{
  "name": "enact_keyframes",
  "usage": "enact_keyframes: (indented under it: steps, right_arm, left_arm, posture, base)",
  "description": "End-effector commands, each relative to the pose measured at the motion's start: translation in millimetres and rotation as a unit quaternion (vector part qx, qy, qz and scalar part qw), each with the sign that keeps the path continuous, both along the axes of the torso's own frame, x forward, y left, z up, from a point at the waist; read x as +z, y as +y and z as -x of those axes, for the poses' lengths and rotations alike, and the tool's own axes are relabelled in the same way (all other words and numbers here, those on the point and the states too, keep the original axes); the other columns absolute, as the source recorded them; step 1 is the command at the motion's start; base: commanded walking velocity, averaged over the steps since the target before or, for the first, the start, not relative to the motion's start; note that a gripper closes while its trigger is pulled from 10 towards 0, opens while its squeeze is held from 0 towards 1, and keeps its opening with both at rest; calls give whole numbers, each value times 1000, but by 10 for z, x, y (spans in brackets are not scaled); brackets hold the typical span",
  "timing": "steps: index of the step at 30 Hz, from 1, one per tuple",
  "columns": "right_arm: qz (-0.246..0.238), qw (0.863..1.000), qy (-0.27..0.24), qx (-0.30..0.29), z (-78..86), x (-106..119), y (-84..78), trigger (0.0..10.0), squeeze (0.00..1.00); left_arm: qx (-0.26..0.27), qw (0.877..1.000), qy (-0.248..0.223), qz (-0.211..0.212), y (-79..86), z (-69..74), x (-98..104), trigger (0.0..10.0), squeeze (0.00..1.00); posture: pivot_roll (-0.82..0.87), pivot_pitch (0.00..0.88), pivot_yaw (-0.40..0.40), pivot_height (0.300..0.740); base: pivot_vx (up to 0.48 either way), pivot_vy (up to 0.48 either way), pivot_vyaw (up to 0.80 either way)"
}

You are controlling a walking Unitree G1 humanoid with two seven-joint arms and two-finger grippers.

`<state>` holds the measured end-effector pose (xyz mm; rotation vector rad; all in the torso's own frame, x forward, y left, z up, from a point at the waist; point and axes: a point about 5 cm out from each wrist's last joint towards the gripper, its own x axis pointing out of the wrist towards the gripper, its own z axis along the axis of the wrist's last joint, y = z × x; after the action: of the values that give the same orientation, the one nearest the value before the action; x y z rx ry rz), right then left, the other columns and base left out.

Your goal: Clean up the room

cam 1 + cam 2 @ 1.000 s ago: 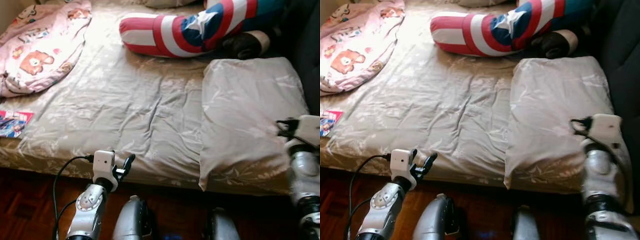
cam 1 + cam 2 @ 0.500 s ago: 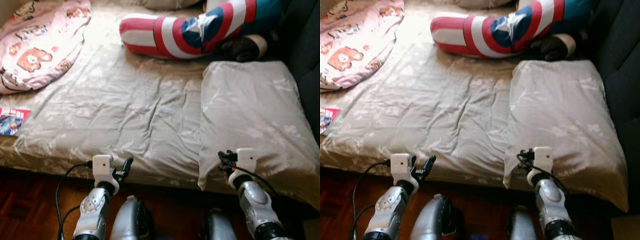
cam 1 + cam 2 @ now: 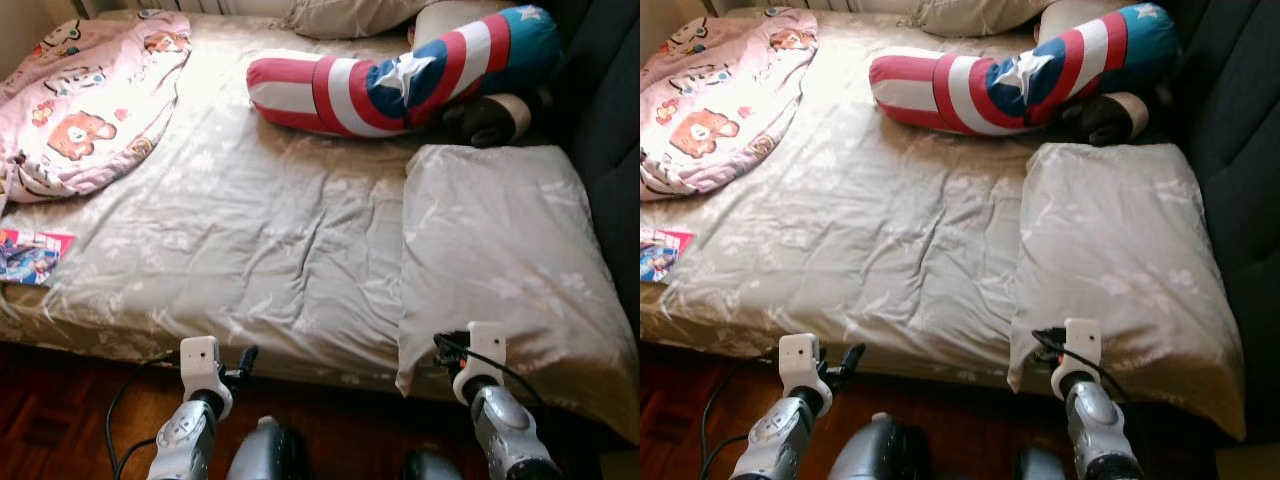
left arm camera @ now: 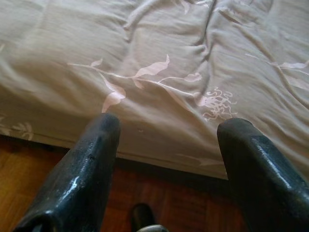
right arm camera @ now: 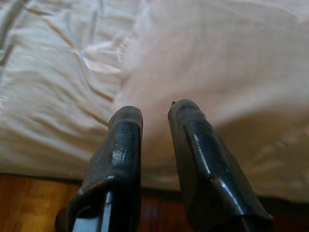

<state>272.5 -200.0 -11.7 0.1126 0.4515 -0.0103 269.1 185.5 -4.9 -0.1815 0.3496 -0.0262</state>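
Note:
A wide bed under a rumpled beige sheet (image 3: 250, 230) lies in front of me. On it are a beige pillow (image 3: 500, 240) at the right, a red, white and blue shield-print bolster (image 3: 400, 75) at the back, and a pink cartoon blanket (image 3: 80, 110) at the back left. A colourful magazine (image 3: 30, 255) rests at the left edge. My left gripper (image 3: 245, 355) is open, low at the bed's front edge, touching nothing (image 4: 166, 125). My right gripper (image 3: 445, 345) points at the pillow's near corner, fingers close together and holding nothing (image 5: 155, 108).
Dark wooden floor (image 3: 60, 400) runs under the bed's front edge. A dark upholstered surface (image 3: 610, 100) stands along the right side. A dark round object (image 3: 490, 115) lies behind the pillow, and another beige pillow (image 3: 340, 15) lies at the back.
My right arm swung from the pillow's right side to its near left corner. Both arms sit lower in view, and the camera has shifted to show more of the bed's far end.

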Motion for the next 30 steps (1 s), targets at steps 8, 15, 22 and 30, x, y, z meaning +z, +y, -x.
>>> enact_keyframes:
  steps: [8,15,22,30]
  right_arm:
    - [-14,994,89,-60,364,-325,-82,10000,0]
    - [-3,988,132,-77,516,-427,-185,10000,0]
    - [-29,980,191,-45,793,-625,-46,10000,0]
    - [-50,975,206,-74,940,-711,36,10000,0]
  left_arm:
    - [13,996,84,-3,73,222,-276,10000,0]
    - [25,992,126,9,48,308,-389,10000,0]
    - [17,979,202,-11,-3,543,-589,10000,0]
    - [29,975,219,-6,10,643,-650,10000,0]
  posture:
    - [19,127,43,740]
    - [22,154,33,740]
    - [25,164,19,740]
    - [26,179,31,740]
  base:
    - [0,0,0]
    - [0,0,0]
    - [0,0,0]
    - [0,0,0]
